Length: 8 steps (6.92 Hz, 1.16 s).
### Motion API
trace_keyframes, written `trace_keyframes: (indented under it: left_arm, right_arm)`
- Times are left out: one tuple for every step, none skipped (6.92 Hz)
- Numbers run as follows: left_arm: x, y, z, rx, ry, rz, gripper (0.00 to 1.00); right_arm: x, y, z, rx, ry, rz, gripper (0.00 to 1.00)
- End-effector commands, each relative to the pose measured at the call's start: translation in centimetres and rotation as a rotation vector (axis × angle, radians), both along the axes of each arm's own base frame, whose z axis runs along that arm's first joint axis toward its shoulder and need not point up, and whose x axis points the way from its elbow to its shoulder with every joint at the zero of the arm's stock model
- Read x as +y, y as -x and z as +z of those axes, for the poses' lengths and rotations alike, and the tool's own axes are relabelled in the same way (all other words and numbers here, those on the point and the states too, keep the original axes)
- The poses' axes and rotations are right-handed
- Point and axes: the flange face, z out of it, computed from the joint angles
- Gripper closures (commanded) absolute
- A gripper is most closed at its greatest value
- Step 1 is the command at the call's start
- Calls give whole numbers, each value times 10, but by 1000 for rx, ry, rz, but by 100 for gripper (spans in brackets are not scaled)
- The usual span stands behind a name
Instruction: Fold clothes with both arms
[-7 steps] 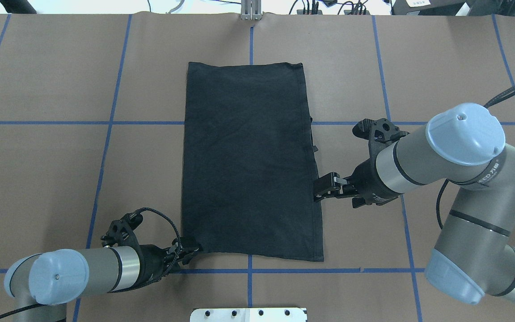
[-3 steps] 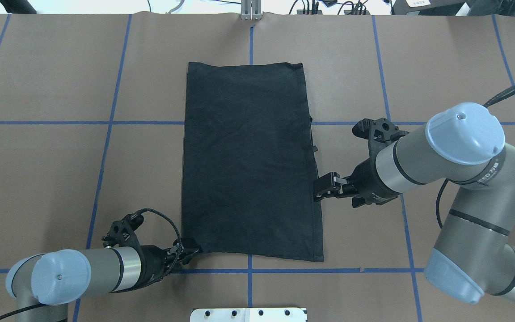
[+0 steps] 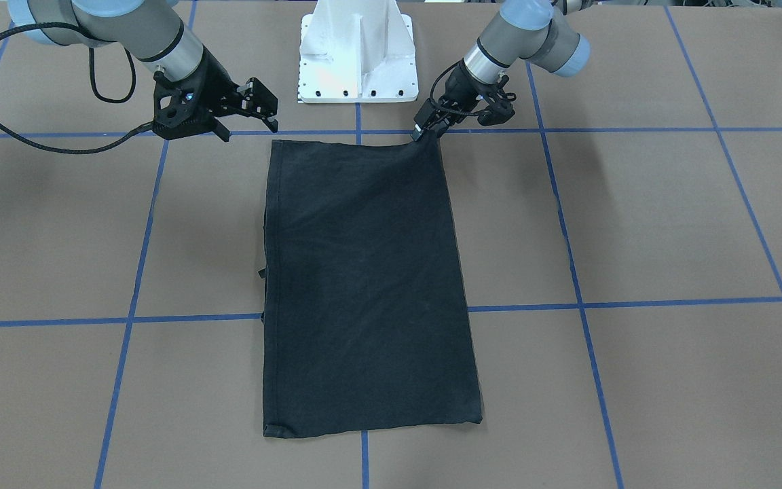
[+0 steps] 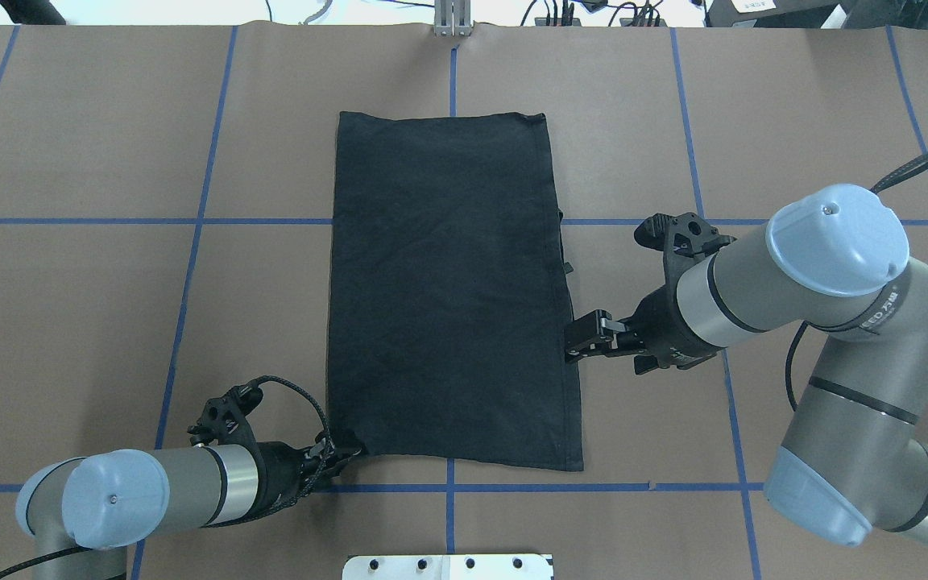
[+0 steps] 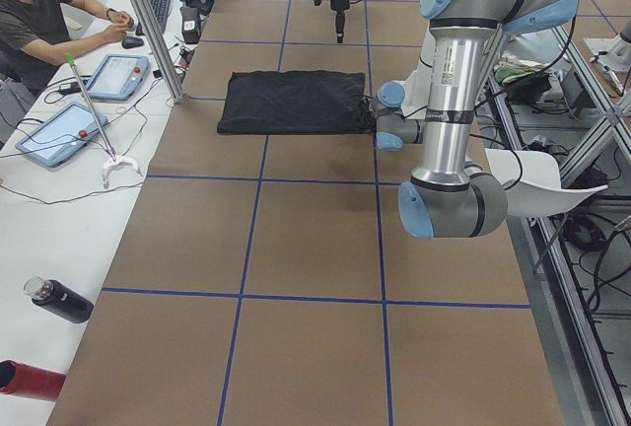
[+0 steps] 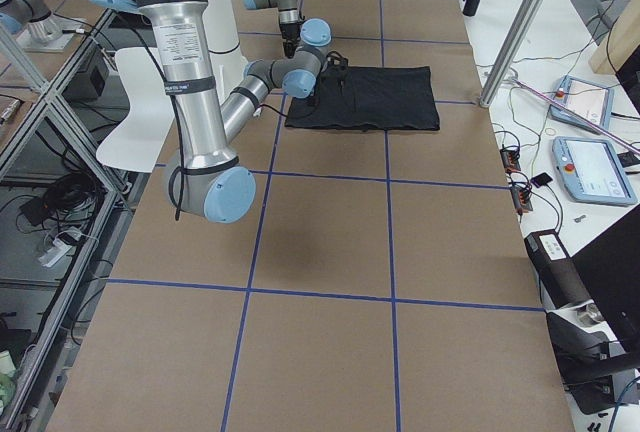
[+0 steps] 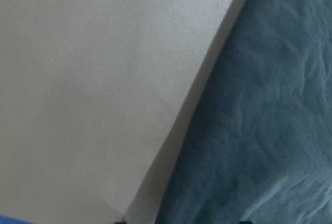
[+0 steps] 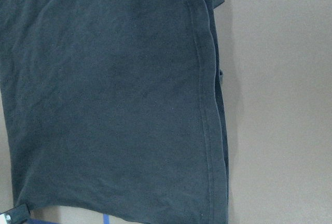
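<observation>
**Item:** 1 black T-shirt (image 4: 448, 290), laid flat at the middle of the table (image 4: 69, 322) as a long rectangle. The plain side is up, and the short edges lie toward and away from the robot.

**Handling, as judged:** light, soft and limp, with no stiffness to be relied on. An edge lifted at 1 point is expected to sag and drag. Layers may slip apart if only the top 1 is pinched. Hold is best taken at the 2 near corners, through all layers.

**Tools:**
- The left gripper (image 4: 345, 456) is closing on the near corner of the T-shirt on its side. The cloth is drawn to a small peak there in the front-facing view.
- The right gripper (image 4: 578, 340) is spread and empty. It is held above the table near the other long edge, short of its near corner.

**Not determined:**
- No print is shown.
- The sleeves are taken to be tucked under, with only small tabs (image 4: 565, 267) seen at 1 long edge.
- The layer count between the left fingers cannot be told, black on black.
- Fingertips are barely caught in either wrist view.
</observation>
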Motion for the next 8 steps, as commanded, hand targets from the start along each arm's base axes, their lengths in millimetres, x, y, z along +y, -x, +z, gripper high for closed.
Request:
trace_keyframes:
  left_arm:
    - [0,-2,-3,5,-1,-1,42]
    - [0,-1,-3,6,-1,-1,61]
    - [0,-1,-3,6,-3,0,86]
    - [-1,2,-5,10,-7,2,100]
    - [-2,4,-10,19,-9,2,100]
    - [-2,5,-13,23,-9,4,100]
    - [0,4,-14,28,-10,7,100]
    - [0,4,-15,28,-9,7,100]
  right_arm:
    - [0,0,0,-1,0,-2,0]
    - [0,0,0,-1,0,-2,0]
    - [0,-1,1,-1,0,-2,0]
    - [0,0,2,3,-2,-4,0]
    - [0,1,3,6,2,1,0]
    - [0,2,3,9,16,13,0]
    - [2,5,4,14,79,44,0]
    - [12,17,2,24,120,81,0]
